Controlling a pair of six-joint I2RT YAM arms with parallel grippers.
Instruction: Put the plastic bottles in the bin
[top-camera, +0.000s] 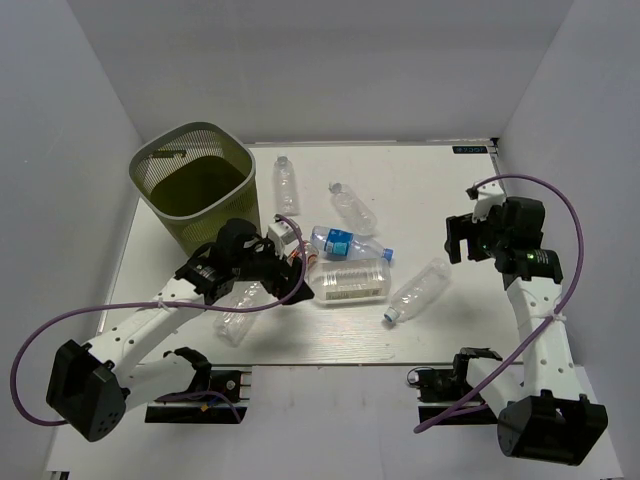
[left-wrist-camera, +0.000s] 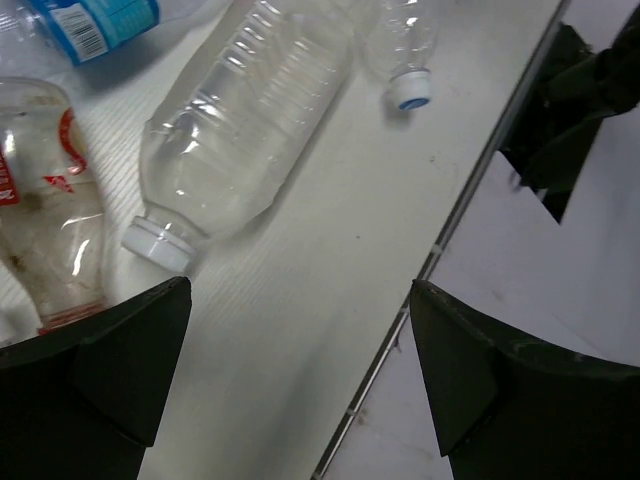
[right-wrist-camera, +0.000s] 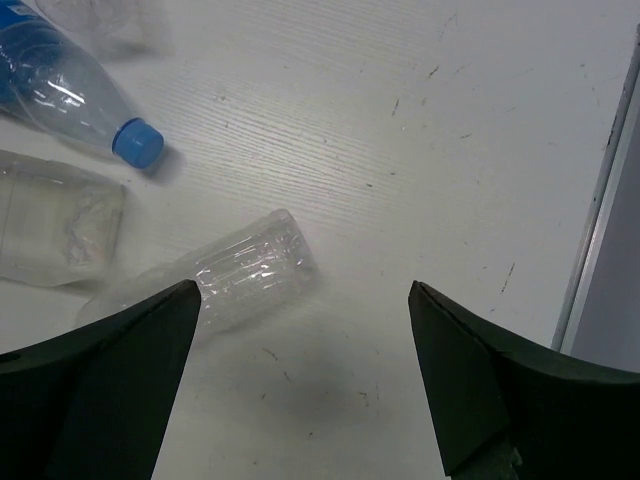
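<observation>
We're looking down on the table (top-camera: 420, 180), and the plastic bottles (top-camera: 348, 281) are lying scattered across its middle, every one we can see outside the bin (top-camera: 160, 165). The bin is sitting at the far left corner.

The left gripper (left-wrist-camera: 300, 290) is hovering over the left end of the cluster, near the bin. Its jaws are spread wide and gripping nothing. Through its wrist camera we're seeing a ribbed clear bottle (left-wrist-camera: 250, 120) lying just ahead of the left finger, with its white cap (left-wrist-camera: 155, 245) pointing back toward the camera. A red-labelled bottle (left-wrist-camera: 40, 200) is lying just beside it. A blue-labelled bottle (left-wrist-camera: 100, 20) is peeking in at the top corner, and a small bottle (left-wrist-camera: 405, 50) is lying farther on.

The right gripper (right-wrist-camera: 305, 290) is hanging over the right side of the table, well apart from the bin, its jaws also wide apart and empty. Below it the small bottle is lying close beside the left finger, but they are not touching. The blue-labelled bottle's blue cap (right-wrist-camera: 137, 142) is showing farther off.

From overhead, one more clear bottle (top-camera: 240, 310) is lying partly under the left arm.
</observation>
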